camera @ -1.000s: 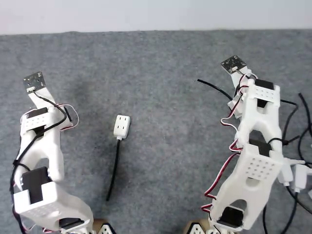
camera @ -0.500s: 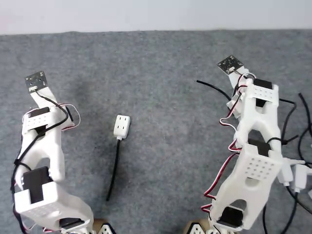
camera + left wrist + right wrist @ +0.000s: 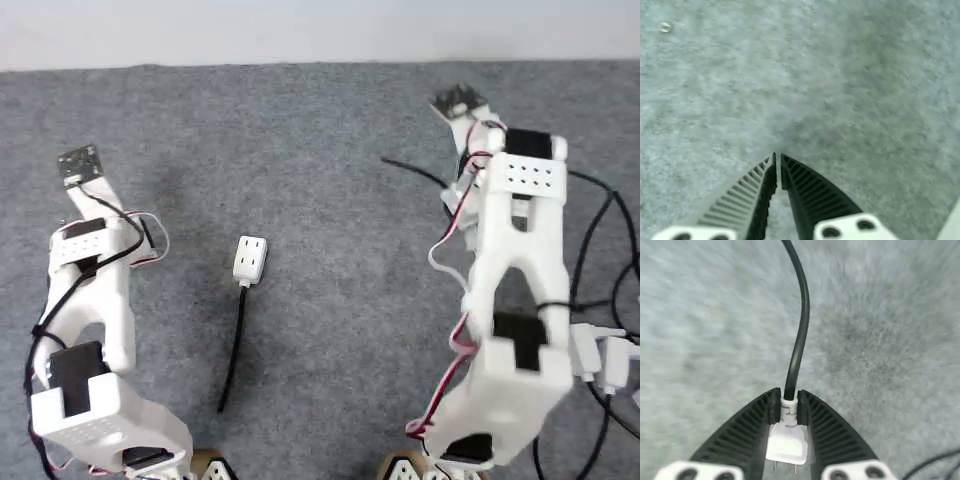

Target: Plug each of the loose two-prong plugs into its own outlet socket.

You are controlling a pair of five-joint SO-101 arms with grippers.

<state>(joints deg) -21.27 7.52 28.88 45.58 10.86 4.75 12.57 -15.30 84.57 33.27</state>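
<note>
Your right hand [image 3: 787, 396] pinches the small white two-prong plug [image 3: 786, 439] by its sides, so its prongs are bare for the white outlet block [image 3: 250, 258]. Your left hand [image 3: 778, 159] is closed, holding nothing.

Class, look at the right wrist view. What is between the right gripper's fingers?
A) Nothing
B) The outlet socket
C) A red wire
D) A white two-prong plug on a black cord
D: the right gripper is shut on the white plug, prongs pointing back toward the wrist, with its black cord running out past the fingertips over the grey mat.
</note>
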